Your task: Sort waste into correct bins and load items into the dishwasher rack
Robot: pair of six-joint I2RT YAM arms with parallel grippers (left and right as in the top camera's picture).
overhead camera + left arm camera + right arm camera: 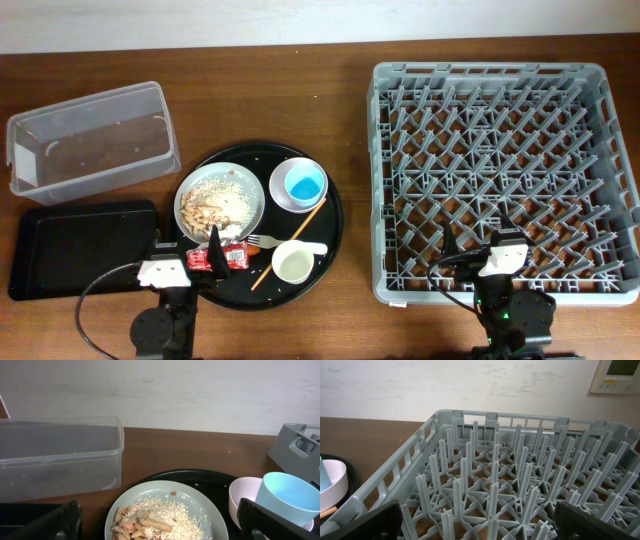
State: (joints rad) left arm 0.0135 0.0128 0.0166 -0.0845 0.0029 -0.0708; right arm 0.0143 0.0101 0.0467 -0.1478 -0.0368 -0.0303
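One round black tray (334, 212) holds all the work, sitting mid-bench, closer to the near edge than the far one. On it, toward the left, is a pale plate (251, 187) heaped with rice and peanut shells. Beside the plate on the right sits a white bowl (283, 193) with a blue cup (304, 185) standing inside it. From my left wrist camera that cup rises tall above the bowl's rim.

Nearer my side of the tray, a fork (263, 240) lies pointing at the plate. A thin chopstick (291, 243) runs slantwise from beside the bowl down toward the tray's near rim. A small white cup (293, 264) sits against it, and a red wrapper (224, 257) lies crumpled at the tray's near-left rim.

My left gripper (186, 245) hangs over that same rim, jaws spread wide. One finger (55, 522) shows at each bottom corner of the wrist view, with nothing between them. The wrapper is well below my right-hand finger; they do not touch.

Left of the tray, a flat black rectangular bin (80, 248) fills the near-left corner. A clear plastic tub (90, 140) sits behind it toward the far-left corner.

Over on the right half of the bench stands the grey dishwasher rack (383, 180), pegs upright, none of the tray's pieces in it. My right gripper (478, 240) hovers over the rack's near edge, also spread wide, fingers (590, 520) far apart and holding nothing.
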